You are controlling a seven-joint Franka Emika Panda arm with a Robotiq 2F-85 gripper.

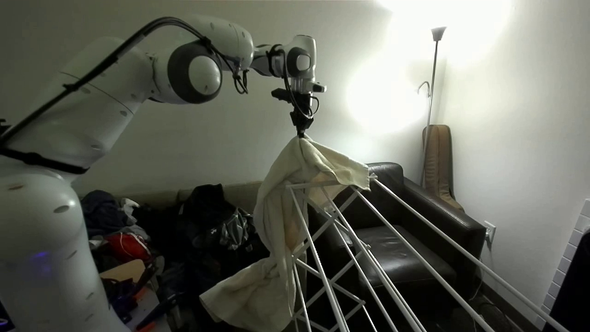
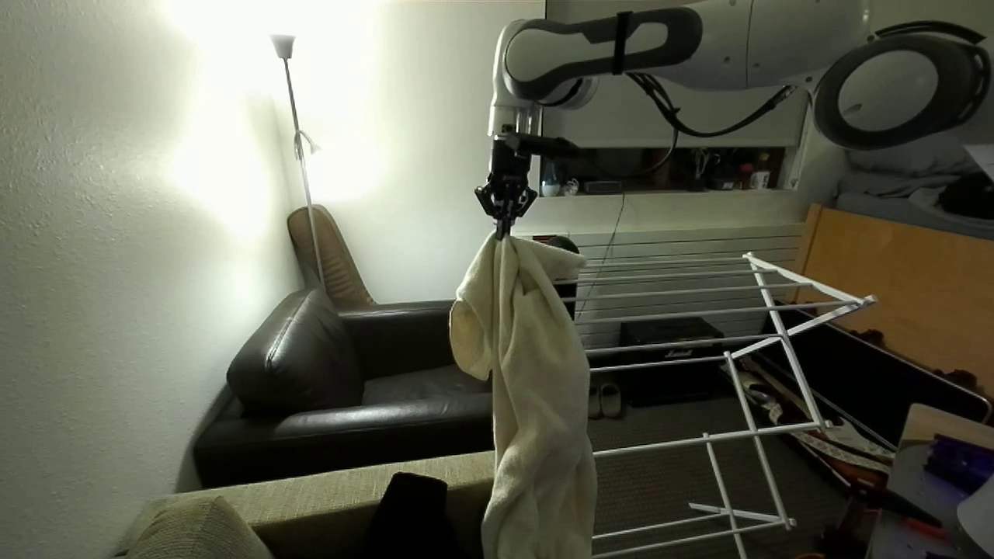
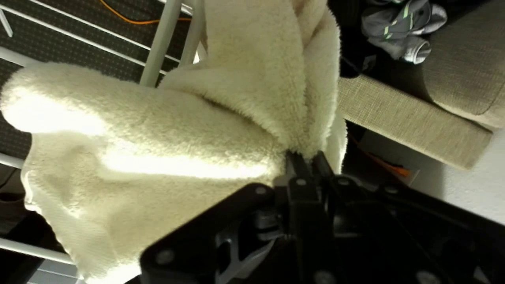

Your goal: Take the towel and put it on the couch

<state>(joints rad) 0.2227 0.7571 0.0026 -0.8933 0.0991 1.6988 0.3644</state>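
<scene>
The cream towel hangs from the fingers, which are closed on a bunched fold at its top; below them it drops in long creases, with a shorter flap spreading to one side. Behind it, in an exterior view, stands a white drying rack; in the wrist view the rack's bars pass beneath the cloth, but whether the two touch I cannot tell. The white robot arm stretches out above, its wrist pointing straight down over the towel. Lower, a beige couch shows near the towel's hanging part, and a heap of clothes, a red piece among them, lies along it in an exterior view. A dark leather armchair stands near the rack. Behind it rises a lit floor lamp, next to a tall brown case. Farther off, a black amplifier shows through the rack's bars.
</scene>
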